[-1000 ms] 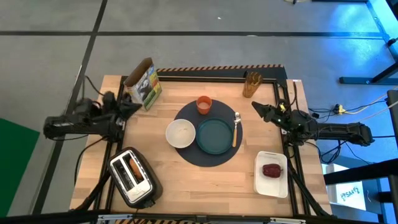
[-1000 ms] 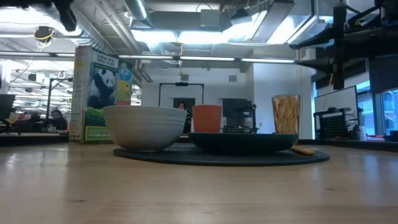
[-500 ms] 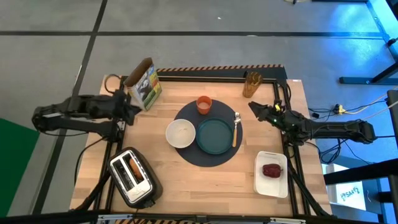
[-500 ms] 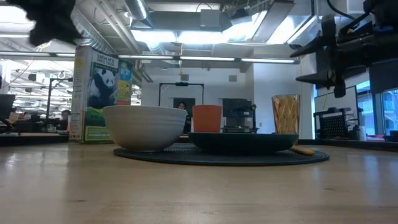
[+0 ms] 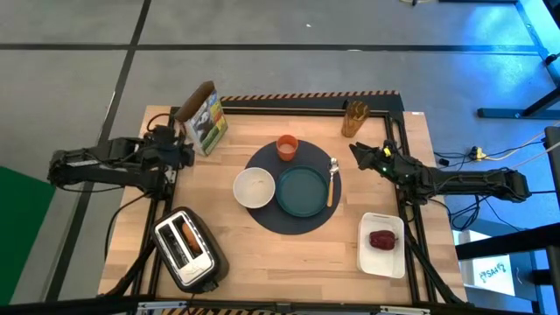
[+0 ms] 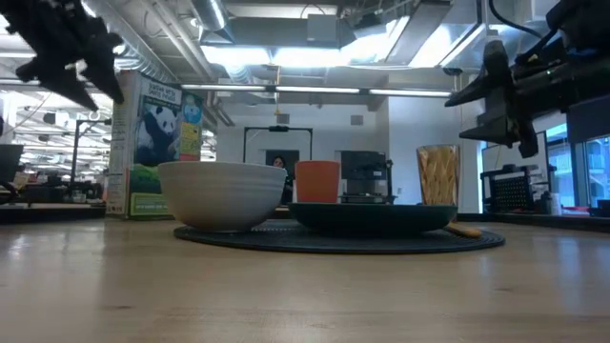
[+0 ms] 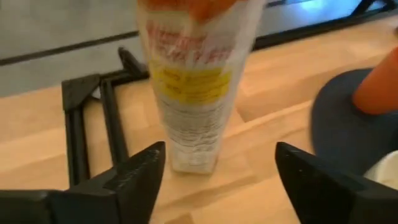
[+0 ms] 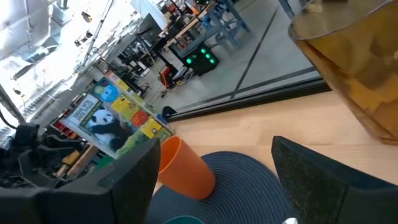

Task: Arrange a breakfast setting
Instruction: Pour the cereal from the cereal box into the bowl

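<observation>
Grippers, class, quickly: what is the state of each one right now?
Left gripper: open, empty, facing the cereal box.
Right gripper: open, empty, above the table near the spoon.

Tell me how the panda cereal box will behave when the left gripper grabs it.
The cereal box is tall and narrow and stands upright, so a high push would probably tip it. Its top flap looks open, so tilting may spill cereal. Thin card walls likely flex under the left gripper, whose open fingers flank the box's narrow side.
</observation>
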Tool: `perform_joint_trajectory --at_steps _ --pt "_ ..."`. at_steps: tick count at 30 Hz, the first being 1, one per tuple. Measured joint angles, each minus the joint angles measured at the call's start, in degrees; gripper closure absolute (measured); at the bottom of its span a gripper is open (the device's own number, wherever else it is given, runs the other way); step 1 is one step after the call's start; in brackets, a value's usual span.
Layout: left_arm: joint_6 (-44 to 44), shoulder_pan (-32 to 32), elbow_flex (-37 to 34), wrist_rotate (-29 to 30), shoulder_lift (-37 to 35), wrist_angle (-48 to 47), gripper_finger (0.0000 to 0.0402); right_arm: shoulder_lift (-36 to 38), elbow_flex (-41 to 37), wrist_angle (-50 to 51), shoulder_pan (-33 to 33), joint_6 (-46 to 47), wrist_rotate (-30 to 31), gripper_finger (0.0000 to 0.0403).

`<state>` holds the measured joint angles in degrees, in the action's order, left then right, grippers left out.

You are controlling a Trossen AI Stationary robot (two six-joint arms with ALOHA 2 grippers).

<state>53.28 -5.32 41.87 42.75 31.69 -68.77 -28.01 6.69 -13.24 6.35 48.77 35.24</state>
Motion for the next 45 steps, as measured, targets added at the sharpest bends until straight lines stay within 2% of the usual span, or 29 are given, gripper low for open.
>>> perform_joint_trajectory --at_steps 3,6,11,19,23,26,28,30,33,38,42,45 --pt "0.06 -1.44 -3.30 -0.91 0.12 1.87 0.0071 0.00 0.01 0.25 0.61 -0.01 -0.30 0.0104" --pt "-1.00 -2.97 -5.89 -0.11 0.02 8.43 0.0058 0.00 0.01 0.24 1.36 -0.04 -1.01 0.0104" --pt "-7.09 -6.96 -10.63 2.24 0.45 18.39 0.0058 0.00 0.01 0.25 3.03 -0.04 -4.13 0.0104" --pt "-9.75 -15.36 -14.59 4.13 0.72 24.21 0.0060 0.02 0.02 -0.14 4.98 -0.05 -9.82 0.0104" --pt "-22.57 -18.12 -15.75 3.23 0.72 31.85 0.0060 0.02 0.04 -0.12 4.93 -0.06 -10.93 0.0104" --pt "-33.56 -20.34 -17.16 -0.41 0.72 39.47 0.0062 0.02 0.04 -0.10 4.93 -0.49 -10.93 0.0104" --pt "-37.19 -22.02 -18.03 -3.27 0.91 43.43 0.0072 0.02 0.04 -0.10 4.93 -1.09 -11.24 0.0104" --pt "-38.61 -23.50 -18.52 -4.51 0.96 45.13 0.0092 0.02 0.04 -0.10 4.93 -1.22 -11.78 0.0104" --pt "-38.82 -25.26 -18.69 -4.82 0.94 45.48 0.0144 0.02 0.04 -0.11 4.93 -1.20 -13.02 0.0104" --pt "-39.14 -26.23 -18.39 -7.87 0.94 46.13 0.0276 0.02 0.04 -0.41 4.93 -0.47 -13.96 0.0104" --pt "-44.16 -26.25 -16.74 -16.50 0.96 47.69 0.0381 0.02 0.09 -4.57 4.93 0.25 -17.06 0.0104" --pt "-47.50 -25.80 -14.12 -24.42 0.96 48.44 0.0390 -1.46 3.07 -4.35 4.93 -2.31 -19.32 0.0104"
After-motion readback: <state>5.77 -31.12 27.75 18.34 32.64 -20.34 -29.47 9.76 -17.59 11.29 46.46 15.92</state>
